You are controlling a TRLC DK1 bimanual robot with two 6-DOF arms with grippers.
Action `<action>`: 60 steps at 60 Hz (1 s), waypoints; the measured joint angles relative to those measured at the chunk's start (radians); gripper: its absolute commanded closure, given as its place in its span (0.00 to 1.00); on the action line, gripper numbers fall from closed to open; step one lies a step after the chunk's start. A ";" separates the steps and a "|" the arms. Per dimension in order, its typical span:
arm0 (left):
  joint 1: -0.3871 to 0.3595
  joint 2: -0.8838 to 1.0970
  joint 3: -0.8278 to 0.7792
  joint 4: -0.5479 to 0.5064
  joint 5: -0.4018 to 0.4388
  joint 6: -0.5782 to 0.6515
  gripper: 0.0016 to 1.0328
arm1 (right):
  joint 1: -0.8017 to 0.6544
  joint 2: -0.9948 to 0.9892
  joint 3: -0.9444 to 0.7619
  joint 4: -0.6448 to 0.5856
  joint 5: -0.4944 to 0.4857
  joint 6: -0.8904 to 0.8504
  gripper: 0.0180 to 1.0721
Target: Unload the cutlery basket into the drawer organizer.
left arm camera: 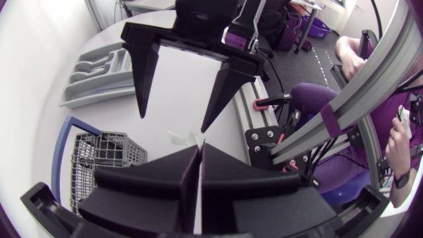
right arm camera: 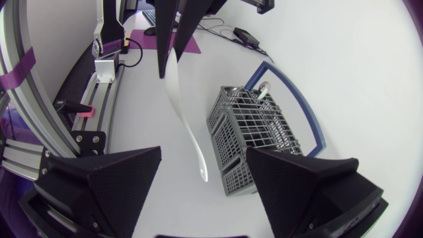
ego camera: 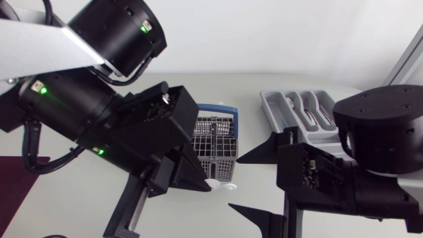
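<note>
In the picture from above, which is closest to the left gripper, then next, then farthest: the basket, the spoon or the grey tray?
1. Spoon: pinched at the left gripper's fingertips.
2. Basket: close beside the gripper, at mid-table.
3. Tray: farthest, over on the table's right side.

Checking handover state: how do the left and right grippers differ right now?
The left gripper is shut on the white utensil; the right gripper is open and holds nothing. The left's fingers are pressed together; the right's stand wide apart, with the utensil's free end between them, untouched. Shared: both have matte black wedge fingers and point at each other beside the cutlery basket.
</note>
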 measured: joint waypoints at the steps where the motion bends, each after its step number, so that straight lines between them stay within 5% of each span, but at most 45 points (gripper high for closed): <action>1: -0.002 0.003 0.000 0.000 0.002 0.006 0.95 | 0.000 0.000 0.000 0.000 -0.001 -0.003 0.25; 25: -0.044 0.051 0.015 -0.016 0.005 0.061 0.95 | 0.003 0.004 0.000 -0.011 -0.043 -0.041 0.73; 48: -0.044 0.066 0.042 -0.020 0.006 0.071 0.95 | 0.022 0.003 -0.005 -0.019 -0.048 -0.041 0.77; 60: -0.044 0.069 0.043 -0.026 0.006 0.075 0.95 | 0.050 0.003 -0.005 -0.020 -0.048 -0.040 0.94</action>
